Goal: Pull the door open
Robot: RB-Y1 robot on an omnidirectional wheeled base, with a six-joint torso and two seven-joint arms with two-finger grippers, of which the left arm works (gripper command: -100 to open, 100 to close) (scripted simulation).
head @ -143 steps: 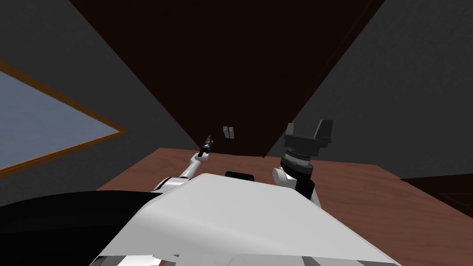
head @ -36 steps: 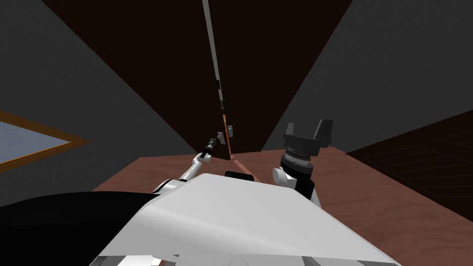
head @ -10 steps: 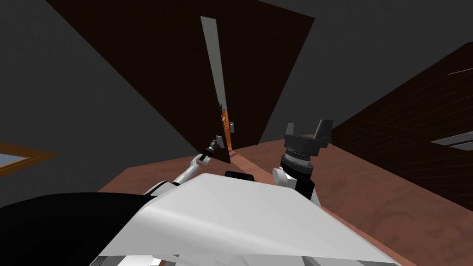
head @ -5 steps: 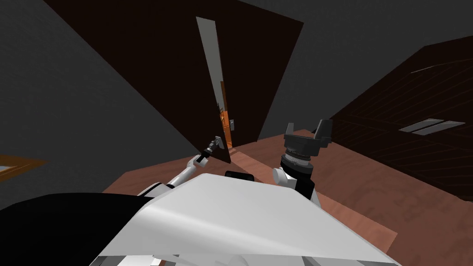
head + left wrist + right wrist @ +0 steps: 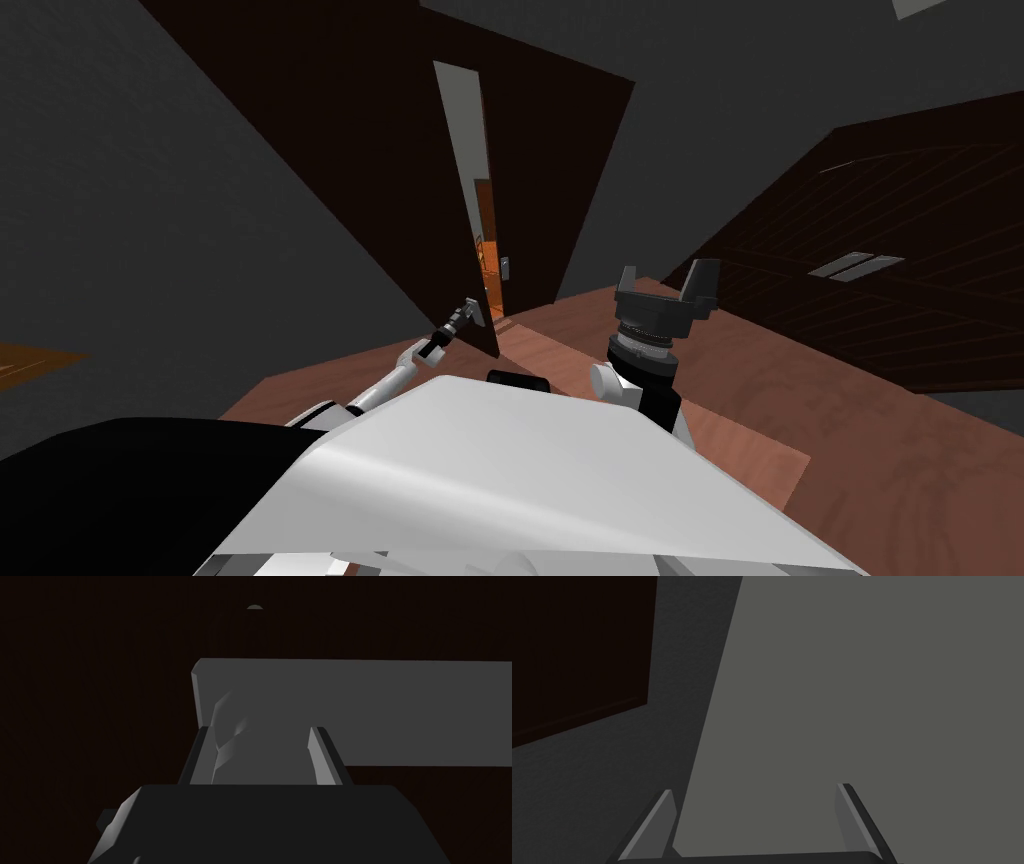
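Straight ahead, the dark brown door (image 5: 380, 180) stands ajar, with a narrow lit gap along its right edge. The left gripper (image 5: 470, 314) is clamped on the grey handle (image 5: 375, 711) at that edge, one finger on each side. The right gripper (image 5: 668, 285) is raised nearer on the right, its fingers spread and holding nothing.

Dark grey walls (image 5: 150, 220), reddish-brown wooden floor (image 5: 760, 385), dim light

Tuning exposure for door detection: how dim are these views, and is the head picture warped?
Head view: dim and wide-lens warped, walls splaying; door near black, orange glow in its gap. Left wrist view: grey handle in the left pincer stands out against black. Right wrist view: open right pincer evenly lit, no glare.
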